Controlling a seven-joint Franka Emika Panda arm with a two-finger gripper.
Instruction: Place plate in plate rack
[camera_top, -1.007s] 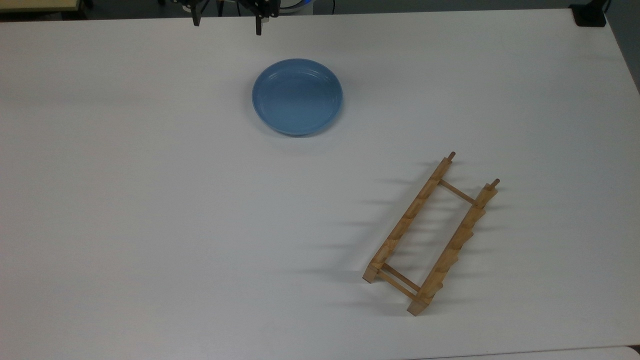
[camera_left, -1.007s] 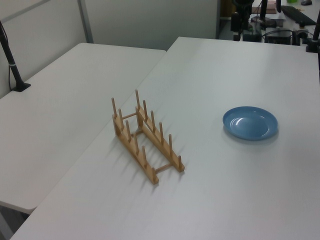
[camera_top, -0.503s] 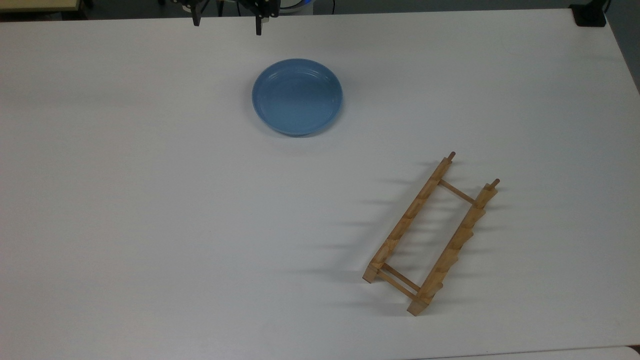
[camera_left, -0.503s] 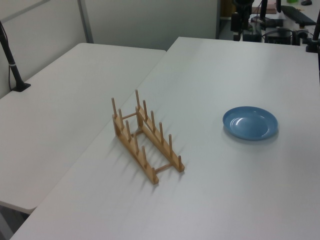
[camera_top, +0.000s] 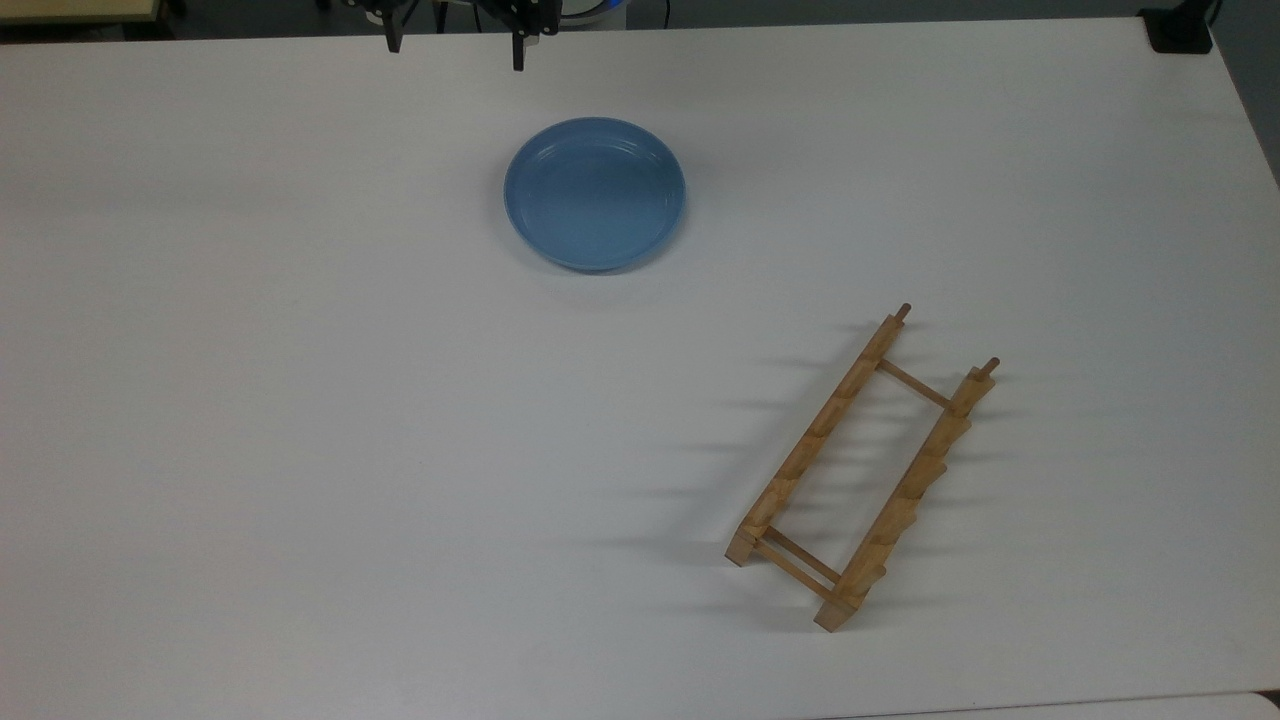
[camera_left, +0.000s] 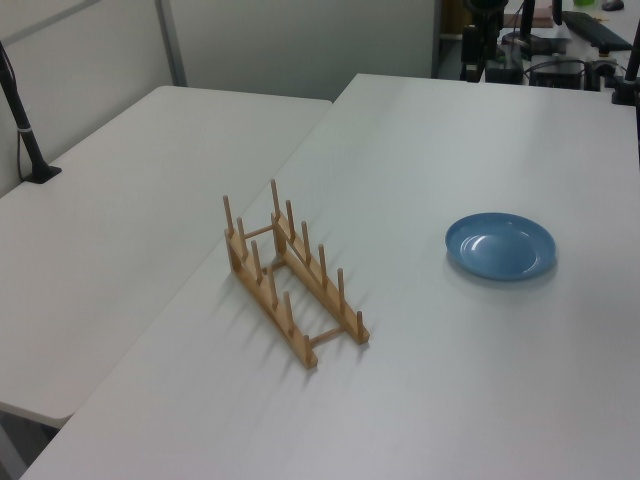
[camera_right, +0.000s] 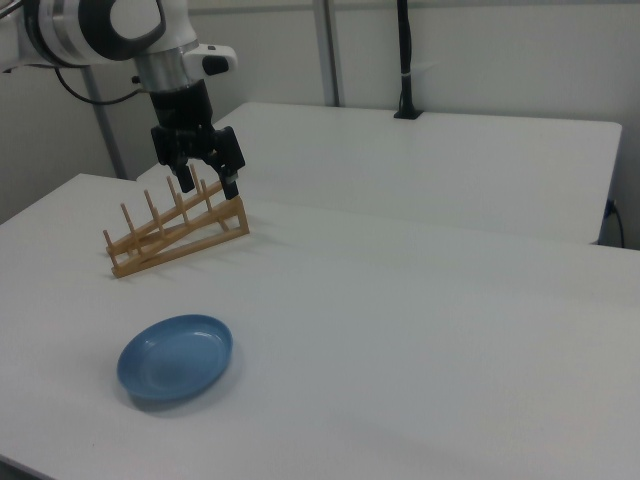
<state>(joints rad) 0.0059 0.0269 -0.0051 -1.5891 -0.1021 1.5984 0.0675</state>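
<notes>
Two dark fingers of the pincer (camera_right: 205, 174) hang spread apart and empty, pointing down above the white surface (camera_top: 300, 400), carried by a white and black arm (camera_right: 110, 25). In the top view the fingertips (camera_top: 517, 60) peek in at the surface's far edge, just beyond the plate (camera_top: 595, 193). The plate, round and glossy blue, lies flat and right side up on the surface, nearer that far edge than the near one, apart from the pincer. In the right view the plate (camera_right: 176, 357) sits near the surface's front-left corner, below and in front of the pincer. The plate rack (camera_top: 862, 468), light-brown wood with two rails, thin crossbars and upright pegs, stands well apart from the plate, set at a slant toward the top view's lower right corner of the surface. In the left view the plate rack (camera_left: 290, 275) holds nothing between its pegs, and the plate (camera_left: 500, 245) lies to the left view's right of it.
</notes>
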